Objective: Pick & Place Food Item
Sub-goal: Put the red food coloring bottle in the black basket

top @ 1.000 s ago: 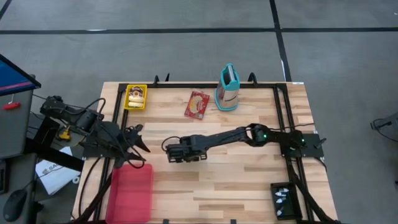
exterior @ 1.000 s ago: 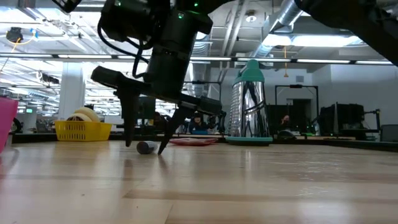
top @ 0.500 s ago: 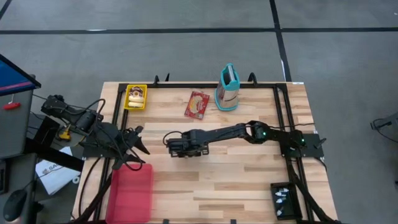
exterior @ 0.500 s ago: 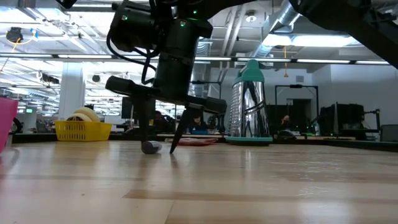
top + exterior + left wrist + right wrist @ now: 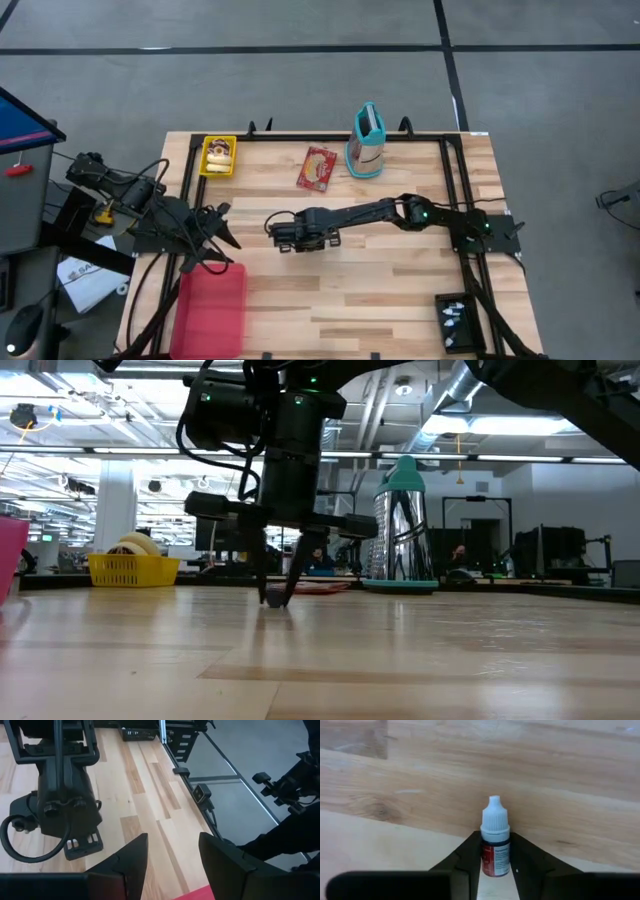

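Pale wood planks make up the table [image 5: 400, 290], and near its middle the right gripper [image 5: 276, 598] points straight down with its tips at the surface. Between its two fingers [image 5: 465, 860] lies a small bottle [image 5: 495, 842] with a white cap and a red label, flat on the wood; both fingers press against its sides, so the grip is narrow and closed on it. From the low camera the bottle shows only as a dark bit between the tips.

At the table's left edge the left gripper [image 5: 222, 222] hangs above the wood, fingers parted to a medium gap and holding nothing. Just in front of it lies a pink tray [image 5: 211, 305] at the near left corner.

Along the far edge stand a yellow basket [image 5: 219, 157], a red packet [image 5: 317, 168] lying flat, and a teal-topped grater [image 5: 367, 141] standing upright. A black bin [image 5: 458, 322] sits at the near right corner.
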You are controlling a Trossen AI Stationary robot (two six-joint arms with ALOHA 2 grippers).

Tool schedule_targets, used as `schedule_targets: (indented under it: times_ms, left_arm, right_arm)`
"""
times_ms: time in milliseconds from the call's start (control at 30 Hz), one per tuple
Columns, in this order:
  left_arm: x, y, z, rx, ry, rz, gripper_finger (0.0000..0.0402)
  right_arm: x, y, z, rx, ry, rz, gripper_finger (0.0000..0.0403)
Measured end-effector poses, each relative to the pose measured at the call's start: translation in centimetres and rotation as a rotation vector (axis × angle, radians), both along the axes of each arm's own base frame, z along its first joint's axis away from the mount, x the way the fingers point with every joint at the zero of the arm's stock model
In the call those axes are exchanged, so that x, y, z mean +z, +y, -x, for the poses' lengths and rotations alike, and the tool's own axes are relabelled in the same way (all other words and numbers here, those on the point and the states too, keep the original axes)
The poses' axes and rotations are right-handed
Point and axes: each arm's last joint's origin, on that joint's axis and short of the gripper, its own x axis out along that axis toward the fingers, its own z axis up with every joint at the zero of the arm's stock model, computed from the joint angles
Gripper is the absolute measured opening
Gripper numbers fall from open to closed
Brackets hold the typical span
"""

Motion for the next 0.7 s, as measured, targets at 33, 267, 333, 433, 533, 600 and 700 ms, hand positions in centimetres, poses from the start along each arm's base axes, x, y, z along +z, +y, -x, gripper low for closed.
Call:
schedule_targets:
  times_ms: [33,267,333,433,533,600,700]
  left_arm:
    - [0.0,0.0,0.0,0.001,-0.003,0.004,0.0172]
    - [0.1,0.0,0.0,0.009,-0.005,0.021,0.0172]
    - [0.1,0.0,0.0,0.009,-0.004,0.024,0.0172]
    - [0.1,-0.1,0.0,0.003,-0.004,0.024,0.0172]
    - [0.1,-0.1,0.0,0.003,-0.003,0.024,0.0172]
    - [0.1,-0.1,0.0,0.003,-0.004,0.024,0.0172]
    - [0.2,-0.1,-0.1,0.002,-0.015,0.030,0.0172]
  right_arm:
    - [0.0,0.0,0.1,0.010,0.012,0.003,0.0083]
    - [0.2,1.1,0.8,0.093,0.059,0.018,0.0077]
    - [0.3,2.0,1.4,0.118,0.113,0.023,0.0078]
    - [0.9,4.3,2.8,0.171,0.225,0.029,0.0079]
    - [1.6,7.1,4.3,0.222,0.308,0.032,0.0079]
    - [2.3,9.1,5.2,0.254,0.339,0.031,0.0079]
    - [3.6,12.3,6.4,0.275,0.320,0.020,0.0079]
